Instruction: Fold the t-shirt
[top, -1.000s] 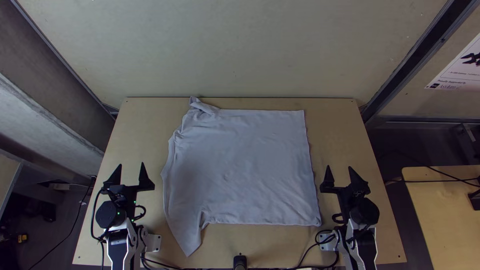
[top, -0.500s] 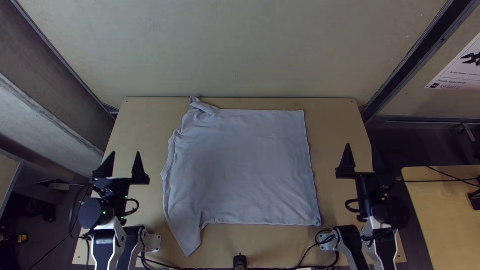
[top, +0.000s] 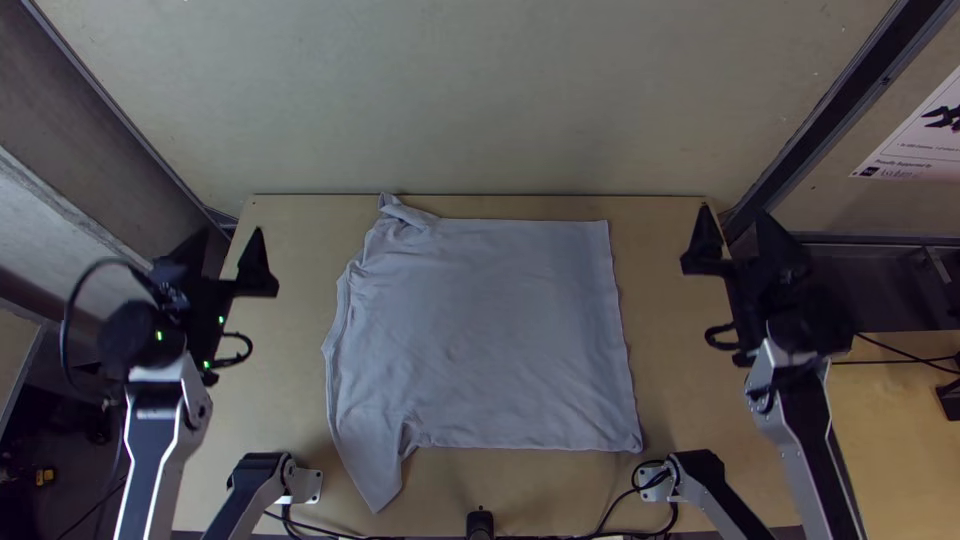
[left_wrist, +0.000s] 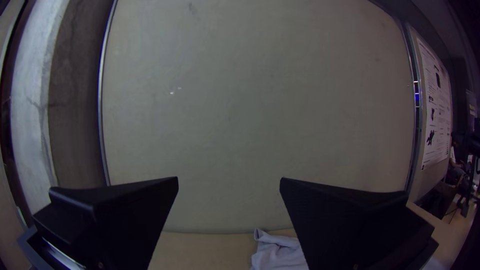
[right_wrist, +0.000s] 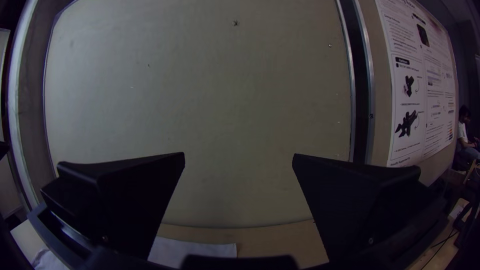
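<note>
The pale grey t-shirt (top: 490, 335) lies spread in the middle of the table, its far-left corner bunched and a sleeve-like flap pointing toward the near edge at left. Over the table's left side my left gripper (top: 228, 250) is raised, open and empty. Beyond the right side my right gripper (top: 737, 232) is raised too, open with nothing held. In the left wrist view, my left gripper (left_wrist: 229, 181) has a bit of the shirt (left_wrist: 277, 250) below it. In the right wrist view, my right gripper (right_wrist: 238, 156) stands apart from the shirt's edge (right_wrist: 195, 250).
Bare wooden table (top: 520, 490) borders the shirt. An upright panel (top: 480, 100) rises behind the table's far edge. A poster (top: 915, 140) hangs at the right, and another wooden surface (top: 890, 430) stands beside the table. Cables run along the near edge.
Both grippers have moved up the picture, the left one also slightly leftward and the right one rightward. The shirt lies as before.
</note>
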